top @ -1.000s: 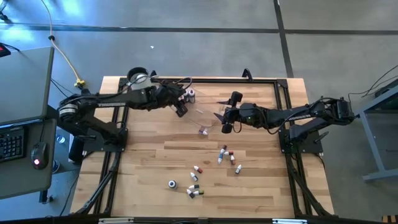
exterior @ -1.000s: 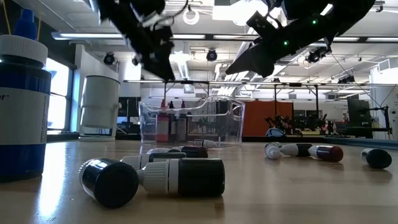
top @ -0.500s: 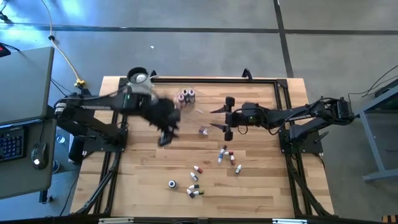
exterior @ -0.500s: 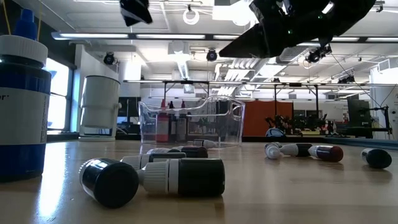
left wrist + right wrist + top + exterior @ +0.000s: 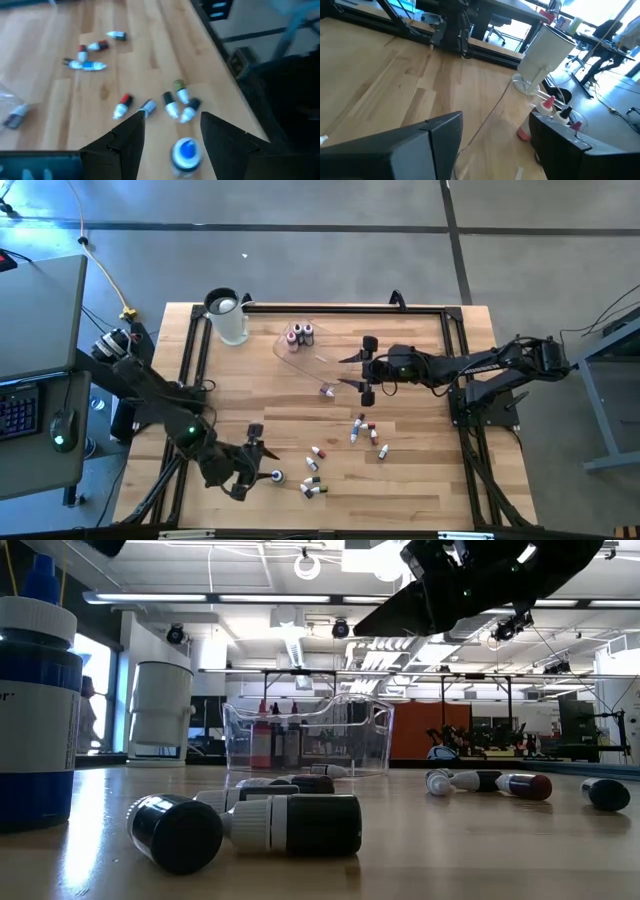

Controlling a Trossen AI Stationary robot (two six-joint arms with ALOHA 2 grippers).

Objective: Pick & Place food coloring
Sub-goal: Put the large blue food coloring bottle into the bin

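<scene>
Left gripper (image 5: 249, 462) hovers near-left with fingers apart, just beside a blue-capped bottle (image 5: 277, 476). Right gripper (image 5: 362, 367) spread, empty, beside clear tray (image 5: 318, 358). Food coloring bottles (image 5: 366, 430) scattered centre-near; some stand in the tray.

Left claw (image 5: 249, 462) hangs well above the table at the near edge, fingers parted — right claw (image 5: 364, 366) open mid-table.

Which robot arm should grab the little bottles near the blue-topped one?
The left. Its open tool hangs right by the blue-topped bottle and that bottle cluster; the right tool waits by the clear tray.
</scene>
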